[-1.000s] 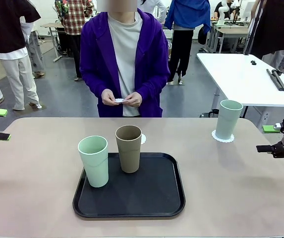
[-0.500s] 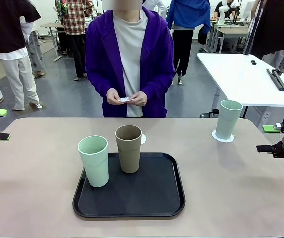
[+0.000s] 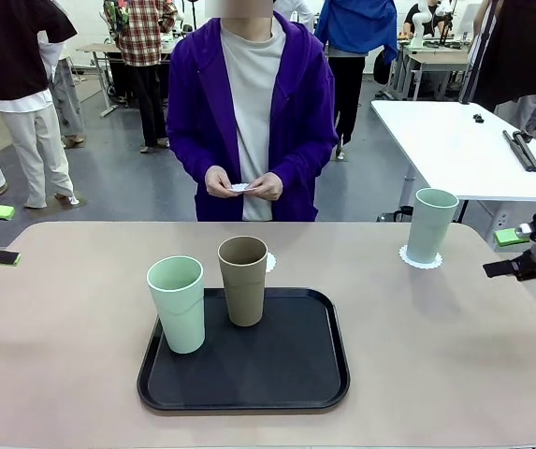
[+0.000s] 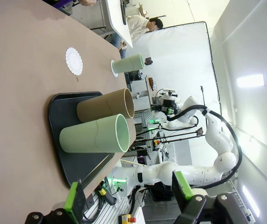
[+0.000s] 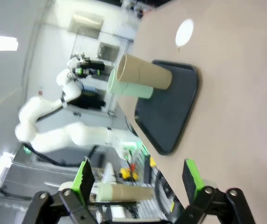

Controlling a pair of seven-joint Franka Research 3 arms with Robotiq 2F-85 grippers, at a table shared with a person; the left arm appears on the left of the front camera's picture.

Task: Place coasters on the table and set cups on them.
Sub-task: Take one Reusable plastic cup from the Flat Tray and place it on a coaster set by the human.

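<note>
1. This is a robot lab, a big room where people work.
2. A white robot arm [image 4: 219, 140] stands by the beige table [image 3: 455, 355]. There are black wires [image 4: 180, 136] and a red button [image 4: 126, 218] near it.
3. The floor [image 3: 127, 187] is plain and grey. More work tables stand around, like a white table [image 3: 455, 140] with tools on it.
4. Other people [image 3: 24, 94] stand about at the back.
5. A long bright light [image 4: 250, 80] shines on a white wall.

Front camera faces the person [image 3: 252, 103] across the table [image 3: 62, 327]; sideways-rolled wrist cameras share the tray [image 4: 77, 165].
</note>
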